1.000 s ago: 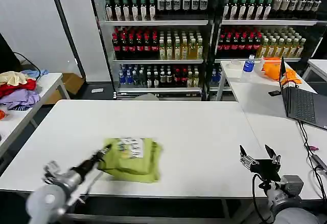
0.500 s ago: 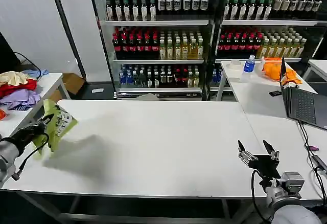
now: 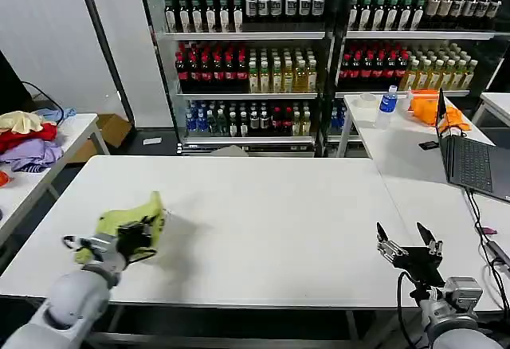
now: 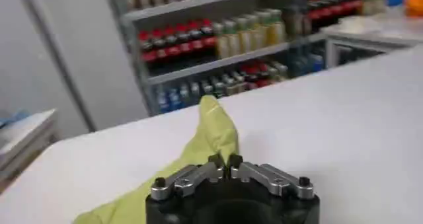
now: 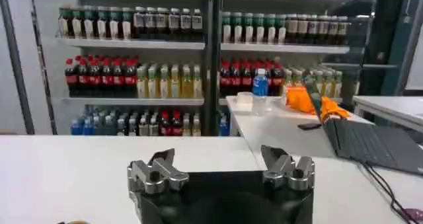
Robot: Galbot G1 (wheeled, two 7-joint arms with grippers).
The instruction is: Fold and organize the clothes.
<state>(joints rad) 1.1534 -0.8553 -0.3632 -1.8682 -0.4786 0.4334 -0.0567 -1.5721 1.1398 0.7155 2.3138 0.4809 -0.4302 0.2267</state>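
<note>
My left gripper point(image 3: 148, 228) sits low over the near left part of the white table point(image 3: 263, 205), its two fingers pinched together on a fold of the yellow-green T-shirt point(image 3: 127, 226). The shirt is bunched up in a loose bundle right at the gripper: most of the cloth hangs just behind and to the left of the fingertips, and one corner stands up in a peak just past them (my left wrist view shows that peak point(image 4: 213, 129) rising directly ahead of the closed fingers point(image 4: 225, 162), with more cloth trailing down beside my wrist). The shirt is held up in the air above the tabletop near the left edge.

My right gripper point(image 3: 408, 241) hovers at the near right side of the table, well apart from the shirt, its fingers point(image 5: 161, 168) spread and holding nothing. A laptop point(image 3: 470, 158) stands open on the adjoining table to the right.
</note>
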